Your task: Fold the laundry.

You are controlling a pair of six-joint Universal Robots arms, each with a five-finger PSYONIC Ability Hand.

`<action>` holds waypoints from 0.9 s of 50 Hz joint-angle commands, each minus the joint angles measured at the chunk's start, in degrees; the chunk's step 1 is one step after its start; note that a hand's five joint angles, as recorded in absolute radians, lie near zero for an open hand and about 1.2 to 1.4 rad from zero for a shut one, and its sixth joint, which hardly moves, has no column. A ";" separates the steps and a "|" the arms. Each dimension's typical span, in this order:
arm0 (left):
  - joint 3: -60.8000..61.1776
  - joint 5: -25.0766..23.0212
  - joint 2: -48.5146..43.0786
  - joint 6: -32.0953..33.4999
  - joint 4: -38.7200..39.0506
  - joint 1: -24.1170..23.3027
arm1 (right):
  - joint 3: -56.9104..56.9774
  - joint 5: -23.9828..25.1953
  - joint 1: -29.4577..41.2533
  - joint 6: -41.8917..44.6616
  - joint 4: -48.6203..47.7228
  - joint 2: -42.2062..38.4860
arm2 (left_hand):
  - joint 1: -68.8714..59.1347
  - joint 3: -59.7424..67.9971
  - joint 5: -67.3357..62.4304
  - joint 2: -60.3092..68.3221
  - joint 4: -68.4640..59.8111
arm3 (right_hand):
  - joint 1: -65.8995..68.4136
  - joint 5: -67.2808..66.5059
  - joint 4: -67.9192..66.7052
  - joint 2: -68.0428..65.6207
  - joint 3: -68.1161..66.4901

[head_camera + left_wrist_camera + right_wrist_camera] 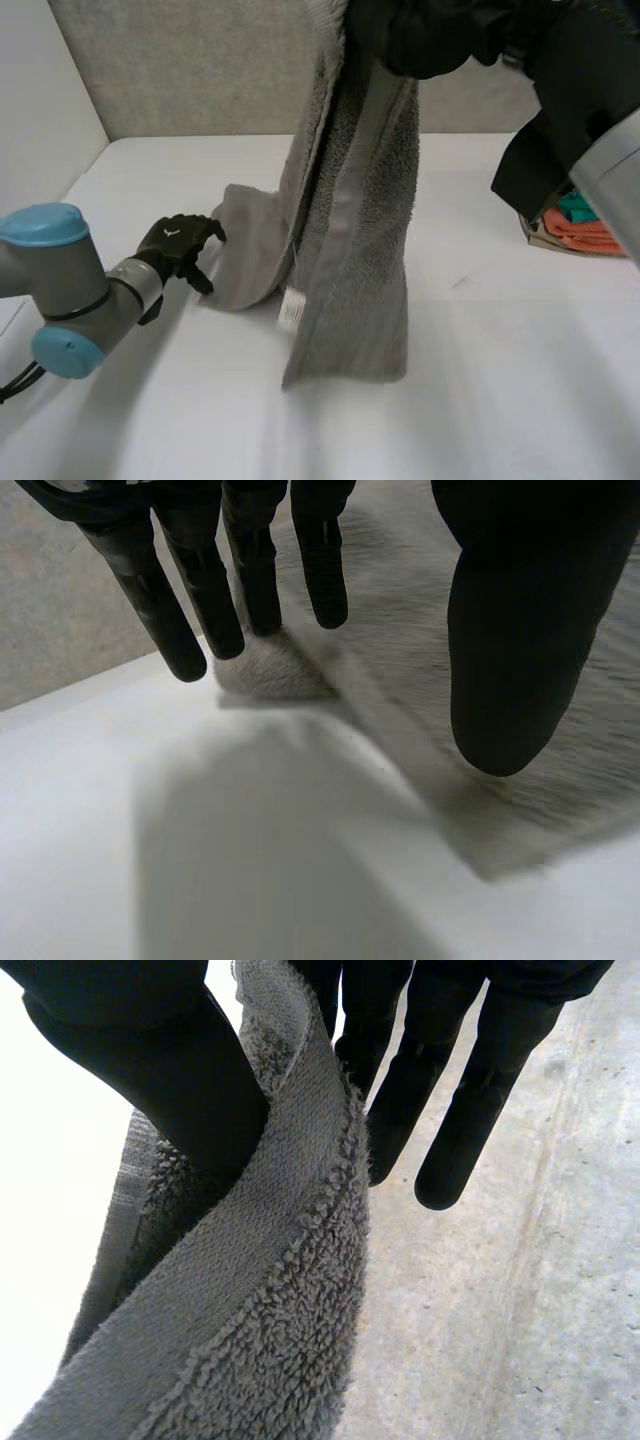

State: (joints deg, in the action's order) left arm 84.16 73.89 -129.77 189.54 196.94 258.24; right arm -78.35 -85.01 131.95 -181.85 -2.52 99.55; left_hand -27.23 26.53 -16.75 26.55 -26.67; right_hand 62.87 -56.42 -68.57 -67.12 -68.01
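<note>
Pinching the grey towel (350,250) between thumb and fingers, the right hand (440,35) held it high, its lower end trailing on the table (500,400). The left hand (175,245), fingers straight and empty, sat at the trailing corner; it likely needed a square pinch there before lifting.

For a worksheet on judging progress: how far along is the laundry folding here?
Done, it seems: orange and teal cloths lie stacked at the table's right edge. In hand: the right hand pinches the towel aloft, its lower end on the table; the open left hand is at its corner. Left: laying it flat and folding.
</note>
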 commanded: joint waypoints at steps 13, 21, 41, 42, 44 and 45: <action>13.47 -2.60 22.79 -6.73 -4.81 4.89 | -0.93 0.29 -5.92 0.18 -0.82 -2.16 | -0.99 1.69 -1.46 1.67 -1.54 | 17.13 -13.58 -11.43 -12.88 -11.99; 27.79 -9.89 32.38 -5.85 -4.99 8.06 | -1.27 -0.33 -4.86 0.18 -1.26 -1.90 | 12.78 -12.08 12.31 -12.10 12.23 | 17.13 -13.58 -11.43 -12.88 -11.99; 20.52 0.37 14.29 -8.92 -2.09 -4.94 | 0.39 -1.73 -2.49 0.00 -0.47 1.96 | 5.94 -5.24 5.46 -5.26 5.38 | 17.13 -13.58 -11.43 -12.88 -11.99; 19.82 0.99 13.67 -9.45 -2.00 -5.47 | 0.48 -1.82 -2.49 0.00 -0.30 2.14 | 3.09 -2.38 2.61 -2.40 2.53 | 17.13 -13.58 -11.43 -12.88 -11.99; 17.71 2.84 12.09 -10.77 -1.30 -6.87 | 0.74 -2.08 -2.58 -0.52 0.31 2.58 | -11.52 12.22 -11.99 12.20 -12.07 | 17.13 -13.58 -11.43 -12.88 -11.99; 17.09 3.36 11.56 -11.30 -0.86 -7.23 | 0.75 -2.17 -2.58 -0.70 0.49 2.75 | -18.57 19.27 -19.05 19.25 -19.13 | 17.13 -13.58 -11.43 -12.88 -11.99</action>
State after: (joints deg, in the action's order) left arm 106.13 71.96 -114.08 181.50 195.05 254.67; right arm -78.20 -86.60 129.52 -181.74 -3.15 101.16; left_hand -22.38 21.38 -11.58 21.96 -21.45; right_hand 62.87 -56.41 -68.63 -67.12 -68.01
